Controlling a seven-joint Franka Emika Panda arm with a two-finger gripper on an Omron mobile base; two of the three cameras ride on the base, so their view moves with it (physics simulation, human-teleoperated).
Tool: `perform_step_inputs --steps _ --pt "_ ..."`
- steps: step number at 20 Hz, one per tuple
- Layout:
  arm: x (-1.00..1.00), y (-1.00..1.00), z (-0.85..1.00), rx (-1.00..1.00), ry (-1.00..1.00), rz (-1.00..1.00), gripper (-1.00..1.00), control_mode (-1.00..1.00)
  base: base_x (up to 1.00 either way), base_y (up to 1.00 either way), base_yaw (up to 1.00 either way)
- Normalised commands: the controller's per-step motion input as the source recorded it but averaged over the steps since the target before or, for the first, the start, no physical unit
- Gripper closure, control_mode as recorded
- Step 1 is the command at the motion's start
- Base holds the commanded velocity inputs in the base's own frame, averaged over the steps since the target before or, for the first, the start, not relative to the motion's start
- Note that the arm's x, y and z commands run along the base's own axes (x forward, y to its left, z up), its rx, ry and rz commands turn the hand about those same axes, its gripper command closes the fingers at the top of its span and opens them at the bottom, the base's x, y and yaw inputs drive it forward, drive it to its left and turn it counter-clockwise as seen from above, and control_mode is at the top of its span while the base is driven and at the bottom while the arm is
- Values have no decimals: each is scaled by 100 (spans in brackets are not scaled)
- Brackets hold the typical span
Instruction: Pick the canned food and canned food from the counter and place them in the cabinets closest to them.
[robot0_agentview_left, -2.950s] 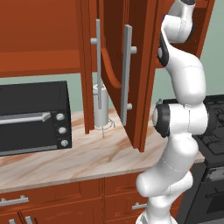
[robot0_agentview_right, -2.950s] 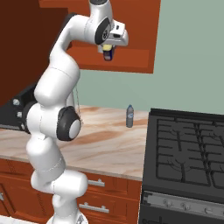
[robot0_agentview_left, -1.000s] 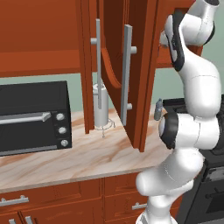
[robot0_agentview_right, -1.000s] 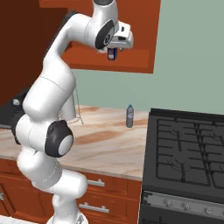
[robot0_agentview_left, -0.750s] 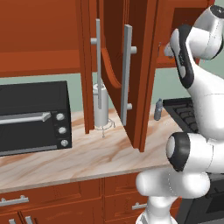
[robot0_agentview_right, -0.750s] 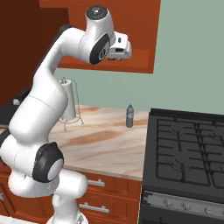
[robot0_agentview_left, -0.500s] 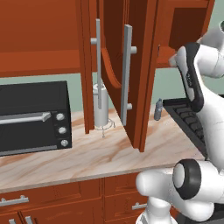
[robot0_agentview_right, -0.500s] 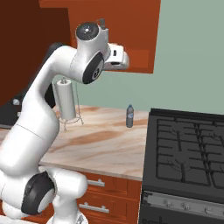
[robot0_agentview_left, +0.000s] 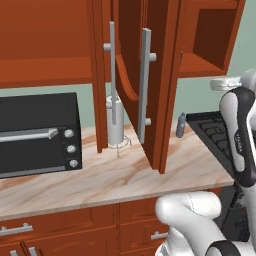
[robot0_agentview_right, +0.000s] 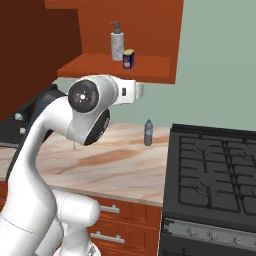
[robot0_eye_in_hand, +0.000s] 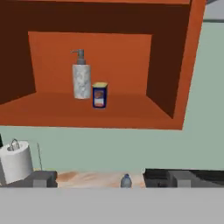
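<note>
Red-brown cabinet (robot0_eye_in_hand: 166, 65) is standing open ahead of me, its shelf holding the blue can (robot0_eye_in_hand: 99, 95) just beside a grey soap dispenser (robot0_eye_in_hand: 81, 76). My claw (robot0_eye_in_hand: 111, 178) is hanging empty, fingers (robot0_eye_in_hand: 40, 179) spread wide, well back from the shelf and above the counter (robot0_agentview_right: 120, 165), where a small bottle (robot0_agentview_right: 148, 132) is standing.

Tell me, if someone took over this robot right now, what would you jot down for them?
Fingers: spread wide, holding nothing, facing the open cabinet from a distance.
Blue can: upright on the cabinet shelf, right beside the soap dispenser.
Done: that can is stored.
Left: the second can; I cannot tell from here where it is.
The small bottle on the counter by the stove is not part of the job.
</note>
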Motion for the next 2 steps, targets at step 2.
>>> perform_step_inputs --steps 2 --pt "-82 -3 20 6 -34 1 -100 -100 0 0 0"
